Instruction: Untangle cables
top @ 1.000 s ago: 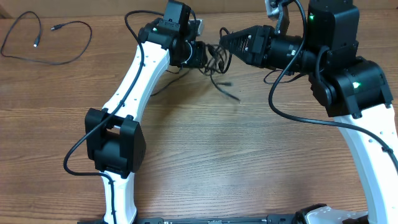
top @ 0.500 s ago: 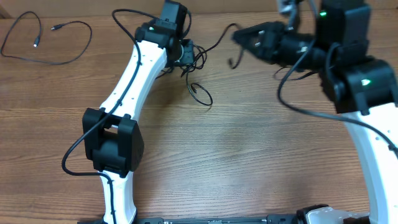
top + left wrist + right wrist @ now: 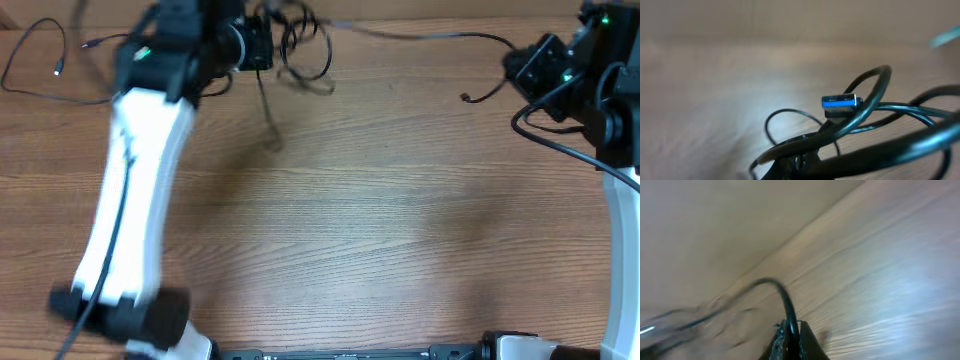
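Note:
A tangle of thin black cables (image 3: 305,52) hangs at the table's far edge, and my left gripper (image 3: 268,48) is shut on it. One strand (image 3: 268,110) trails down from the tangle toward the table. In the left wrist view the cables (image 3: 875,112) loop over my left gripper (image 3: 799,164), and a blue USB plug (image 3: 840,102) pokes out among them. One cable (image 3: 420,35) runs in a slack curve from the tangle to my right gripper (image 3: 512,68), which is shut on it; its free end (image 3: 478,95) curls below. The right wrist view shows that cable (image 3: 785,300) pinched in my right gripper (image 3: 790,339).
A separate thin black cable (image 3: 50,62) lies looped at the far left of the wooden table (image 3: 360,220). My left arm (image 3: 130,190) slants across the left side, blurred by motion. My right arm (image 3: 620,200) stands along the right edge.
The two grippers have pulled apart: the left rose and moved a little left with the tangle, the right drew back to the right. One cable now runs between them. The left gripper has closed.

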Tool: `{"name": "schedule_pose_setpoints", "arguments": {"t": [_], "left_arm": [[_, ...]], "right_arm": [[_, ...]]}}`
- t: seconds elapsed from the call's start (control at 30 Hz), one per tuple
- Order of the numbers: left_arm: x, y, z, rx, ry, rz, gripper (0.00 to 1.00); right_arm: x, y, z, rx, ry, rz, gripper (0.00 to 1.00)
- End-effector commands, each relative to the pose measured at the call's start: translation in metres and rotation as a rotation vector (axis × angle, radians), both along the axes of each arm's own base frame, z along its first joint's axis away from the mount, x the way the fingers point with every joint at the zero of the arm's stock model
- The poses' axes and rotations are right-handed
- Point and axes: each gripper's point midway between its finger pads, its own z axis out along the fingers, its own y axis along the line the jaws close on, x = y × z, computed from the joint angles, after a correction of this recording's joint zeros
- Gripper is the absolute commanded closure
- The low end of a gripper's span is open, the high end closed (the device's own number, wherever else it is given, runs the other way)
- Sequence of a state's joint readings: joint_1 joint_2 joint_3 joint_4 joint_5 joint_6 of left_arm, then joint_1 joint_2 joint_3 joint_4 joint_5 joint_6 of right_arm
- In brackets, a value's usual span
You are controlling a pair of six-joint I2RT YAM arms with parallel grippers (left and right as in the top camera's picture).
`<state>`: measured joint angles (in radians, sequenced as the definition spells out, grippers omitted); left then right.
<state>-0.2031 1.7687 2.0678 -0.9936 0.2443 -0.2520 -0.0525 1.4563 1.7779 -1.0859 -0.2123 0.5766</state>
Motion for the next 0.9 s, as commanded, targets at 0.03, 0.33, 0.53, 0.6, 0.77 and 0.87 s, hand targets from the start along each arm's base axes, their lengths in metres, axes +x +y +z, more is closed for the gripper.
{"name": "schedule_pose_setpoints", "arguments": {"t": [0.03,0.33,0.53,0.6,0.77,0.87], "left_arm": [[-0.036,0.027,0.08,0.053,-0.212,0.081,0.96],[-0.06,0.107,0.081,0.268,-0.185,0.47,0.96],[-0.069,0.142,0.078,0.382,-0.165,0.643,0.96],[-0.074,0.153,0.078,0.409,-0.158,0.713,0.96],[-0.071,0.129,0.066,0.295,-0.109,0.612,0.96],[-0.064,0.078,0.06,0.175,-0.089,0.335,0.96]], "right_arm": [[-0.013,-0.056,0.012,-0.196,-0.008,-0.247,0.96],[-0.038,-0.105,0.004,-0.334,0.075,-0.526,0.96],[-0.049,-0.124,0.008,-0.415,0.087,-0.622,0.96],[-0.05,-0.125,0.008,-0.422,0.089,-0.629,0.96],[-0.041,-0.103,0.0,-0.293,0.088,-0.555,0.87],[-0.026,-0.065,-0.004,-0.14,0.078,-0.373,0.75]]}}
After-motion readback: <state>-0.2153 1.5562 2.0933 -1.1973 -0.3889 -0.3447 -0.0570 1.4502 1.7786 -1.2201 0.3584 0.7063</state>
